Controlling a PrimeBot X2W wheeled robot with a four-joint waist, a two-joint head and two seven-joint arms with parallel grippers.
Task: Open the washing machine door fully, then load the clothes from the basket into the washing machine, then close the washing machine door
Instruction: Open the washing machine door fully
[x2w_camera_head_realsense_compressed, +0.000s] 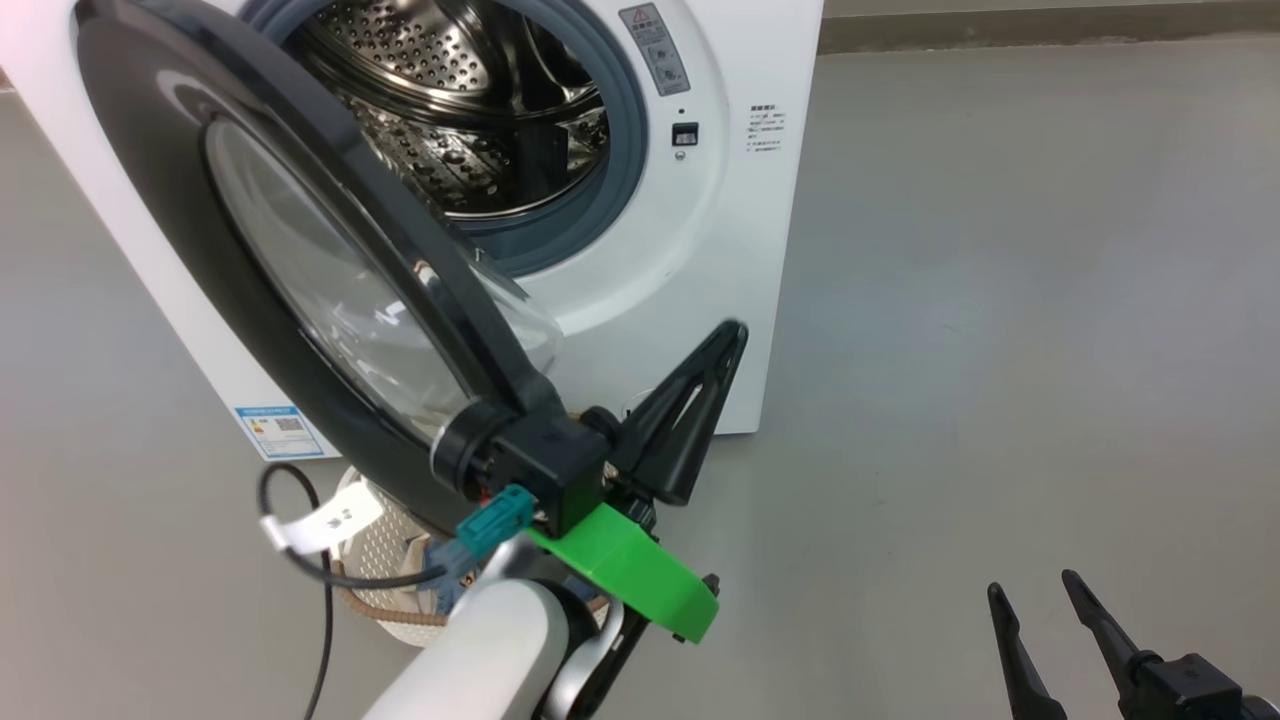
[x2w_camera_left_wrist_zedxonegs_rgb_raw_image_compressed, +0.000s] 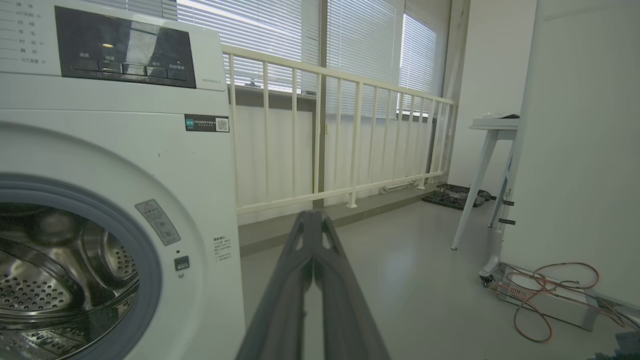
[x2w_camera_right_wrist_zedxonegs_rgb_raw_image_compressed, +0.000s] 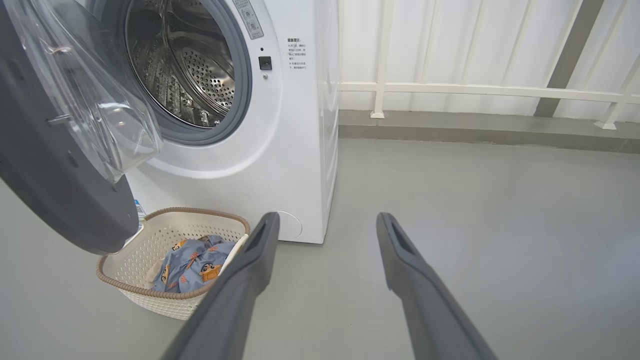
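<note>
Opening the washing machine door (x2w_camera_head_realsense_compressed: 150, 200), not yet full by my judgement. My left gripper (x2w_camera_head_realsense_compressed: 733, 335), closed and empty, sits at its five o'clock; my right gripper (x2w_camera_head_realsense_compressed: 1032, 585) gapes empty. Next: push wider.

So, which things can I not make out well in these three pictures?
- Head view: the basket is mostly hidden behind the washing machine door and the left arm.
- Right wrist view: a finger of the right end effector covers part of the clothes; their amount is unclear.
- Left wrist view: the bottom edge cuts off the floor of the drum.
- Head view: the print on the warning label is too small to read.
</note>
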